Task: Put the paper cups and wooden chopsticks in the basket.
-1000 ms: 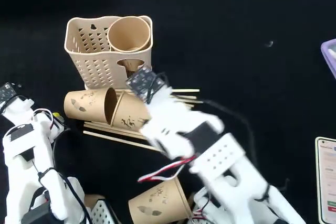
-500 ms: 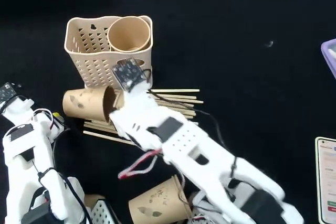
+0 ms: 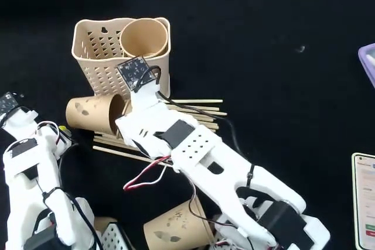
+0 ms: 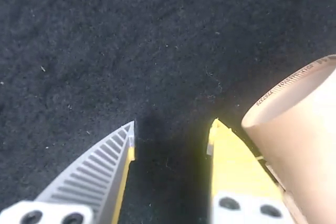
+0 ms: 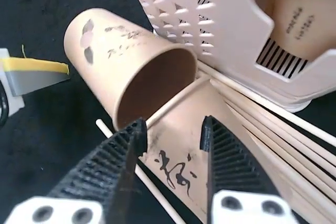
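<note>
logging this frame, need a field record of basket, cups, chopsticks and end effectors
basket: upright, paper cup standing inside
first lying cup: on its side, before basket
second lying cup: beside the first
chopsticks: flat, in front of basket
right end effector: open, over second lying cup
left end effector: open above table, another cup beside it

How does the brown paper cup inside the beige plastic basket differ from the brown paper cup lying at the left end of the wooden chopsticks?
In the beige plastic basket, the upright brown paper cup faces mouth up; the fallen brown paper cup lies on its side. The upright cup is stored; the fallen cup rests outside on the black table. Both look empty.
</note>
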You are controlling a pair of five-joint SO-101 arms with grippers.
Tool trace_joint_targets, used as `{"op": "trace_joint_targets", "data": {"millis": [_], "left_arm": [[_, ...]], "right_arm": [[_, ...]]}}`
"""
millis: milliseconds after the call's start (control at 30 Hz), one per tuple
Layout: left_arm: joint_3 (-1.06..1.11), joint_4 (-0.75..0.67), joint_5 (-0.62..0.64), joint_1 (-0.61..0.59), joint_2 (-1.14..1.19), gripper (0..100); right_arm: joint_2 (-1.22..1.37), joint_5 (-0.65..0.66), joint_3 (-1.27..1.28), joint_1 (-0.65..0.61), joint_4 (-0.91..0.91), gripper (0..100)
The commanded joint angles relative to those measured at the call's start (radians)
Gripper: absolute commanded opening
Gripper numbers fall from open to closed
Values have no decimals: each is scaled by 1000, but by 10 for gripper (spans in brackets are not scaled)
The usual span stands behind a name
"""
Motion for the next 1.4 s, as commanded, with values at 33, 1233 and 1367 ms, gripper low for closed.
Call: {"op": "trace_joint_targets", "data": {"millis": [33,1233,1367], "left_arm": [[-8,-9,5,2,-25,224],[-8,-9,5,1,-26,224],[-10,-9,5,1,-26,224]], "right_arm": [[42,-26,-50,-17,-68,175],[4,61,-85,109,222,174],[-88,230,-85,172,344,171]]}}
